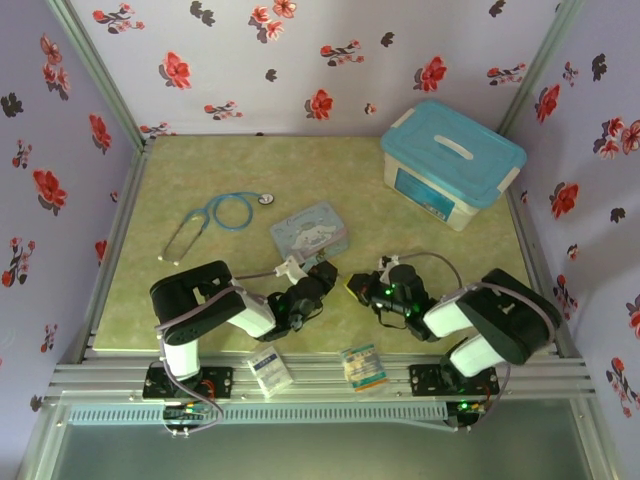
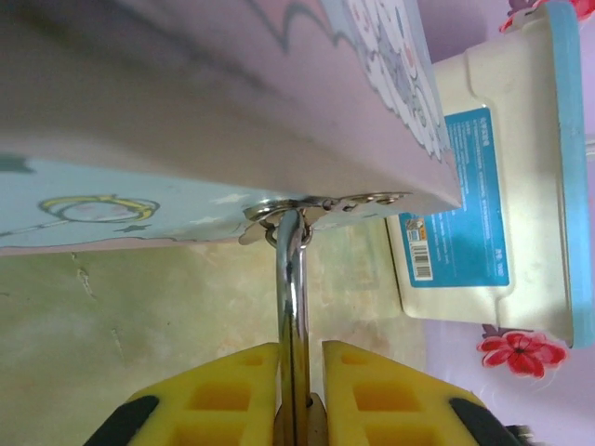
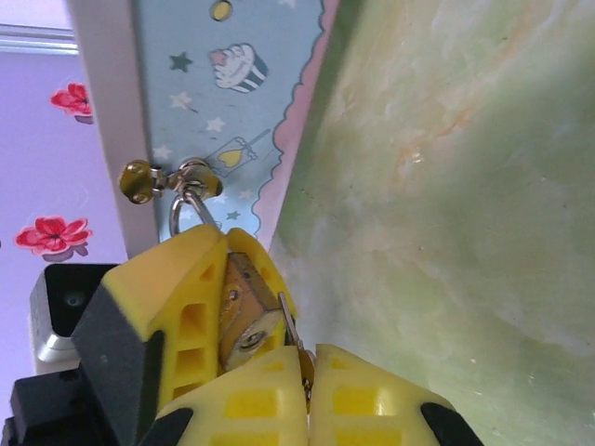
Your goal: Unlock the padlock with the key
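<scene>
We are reading this as the key-insertion step, lock not yet open. The left gripper (image 2: 299,360) is clamping narrow on the padlock (image 3: 244,311), its 2 yellow fingers (image 2: 218,395) squeezing either side of the silver shackle (image 2: 293,297). The shackle is hanging through the hasp (image 2: 307,206) on the edge of the pale-blue tin (image 1: 310,238), so the padlock is sitting just off the tin's near side, above the green table (image 3: 446,186). The right gripper (image 3: 307,376) is pinching nearly shut, with the thin key (image 3: 295,346) sticking out of the seam between its pads. The key is lying just beside the brass body, near the keyhole face. We cannot tell whether its tip is in the slot. Next we are judging that the blade needs aligning with the keyhole, pushing in, then twisting while the left holds steady.
</scene>
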Controlling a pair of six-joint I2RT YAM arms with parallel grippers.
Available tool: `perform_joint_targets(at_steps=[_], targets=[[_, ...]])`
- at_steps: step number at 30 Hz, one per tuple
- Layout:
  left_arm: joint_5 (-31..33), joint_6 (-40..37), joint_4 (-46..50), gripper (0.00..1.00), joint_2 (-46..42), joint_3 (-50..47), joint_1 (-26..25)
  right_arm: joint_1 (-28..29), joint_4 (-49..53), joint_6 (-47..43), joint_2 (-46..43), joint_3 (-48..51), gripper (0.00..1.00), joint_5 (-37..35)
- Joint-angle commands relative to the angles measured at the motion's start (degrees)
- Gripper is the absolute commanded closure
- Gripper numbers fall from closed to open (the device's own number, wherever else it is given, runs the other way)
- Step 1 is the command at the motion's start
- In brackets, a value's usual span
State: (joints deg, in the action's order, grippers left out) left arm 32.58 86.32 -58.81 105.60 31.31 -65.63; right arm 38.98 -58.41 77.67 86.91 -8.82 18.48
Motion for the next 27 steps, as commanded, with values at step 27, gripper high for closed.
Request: perform_joint_targets(at_steps=[27], targets=[[4.3,0.6,-6.5,1.0,0.7,0.2,-0.6,1.3,-20.8,1.7,8.9,1.9,1.0,1.2]])
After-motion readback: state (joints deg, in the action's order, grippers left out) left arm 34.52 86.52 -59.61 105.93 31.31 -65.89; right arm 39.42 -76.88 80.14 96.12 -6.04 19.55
